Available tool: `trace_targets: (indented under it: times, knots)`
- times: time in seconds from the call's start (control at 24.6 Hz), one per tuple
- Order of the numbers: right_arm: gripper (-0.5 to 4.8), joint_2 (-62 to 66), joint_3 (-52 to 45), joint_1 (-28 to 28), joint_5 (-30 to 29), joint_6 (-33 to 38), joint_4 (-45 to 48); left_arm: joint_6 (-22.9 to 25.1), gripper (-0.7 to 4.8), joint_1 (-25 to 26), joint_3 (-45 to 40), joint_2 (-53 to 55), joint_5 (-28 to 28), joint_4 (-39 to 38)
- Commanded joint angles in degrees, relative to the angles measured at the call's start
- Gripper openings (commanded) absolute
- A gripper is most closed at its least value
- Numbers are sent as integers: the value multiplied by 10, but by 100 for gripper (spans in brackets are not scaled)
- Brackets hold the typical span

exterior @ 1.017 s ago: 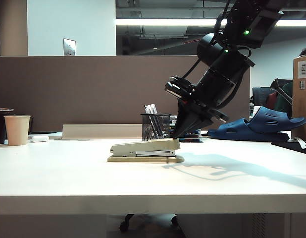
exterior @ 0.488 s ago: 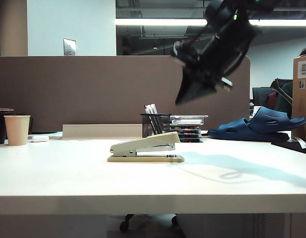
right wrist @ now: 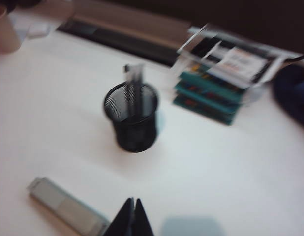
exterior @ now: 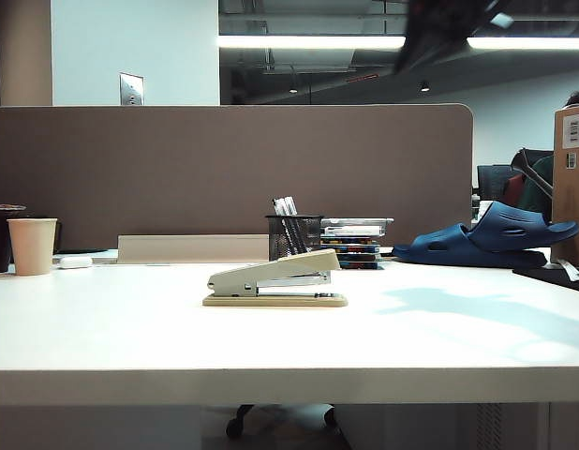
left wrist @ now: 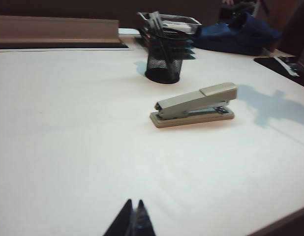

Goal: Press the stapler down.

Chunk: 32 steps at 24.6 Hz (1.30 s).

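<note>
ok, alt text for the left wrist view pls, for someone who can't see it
A beige stapler sits alone on a white table, top arm raised, with a black mesh pen holder behind it. The left pincer, closed, hangs at the frame's near edge, well short of the stapler. The right pincer is not visible in this view.

Stapler [left wrist: 196, 104]: matt beige casing, bare silver metal magazine. Table [exterior: 130, 337]: smooth white top, faint sheen. Pen cup [right wrist: 131, 117]: black wire mesh. Left gripper [left wrist: 134, 220], right gripper [right wrist: 132, 215]: matt black fingers, tips together.
</note>
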Motion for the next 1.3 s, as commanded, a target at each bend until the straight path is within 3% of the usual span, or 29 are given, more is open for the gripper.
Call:
trace_targets:
  times: [0.04,0.33,0.77,1.3]
  knots:
    - [-9,-53,2,-17,31,-19,-13,2,-5,0,1,0,-28,8]
    - [-9,-154,-9,-63,73,-39,-38,2,-5,0,1,0,-103,9]
    - [-9,-426,-252,-128,104,-32,14,2,-5,0,1,0,-144,37]
    - [-9,-666,-484,-129,76,-4,54,2,-5,0,1,0,-155,51]
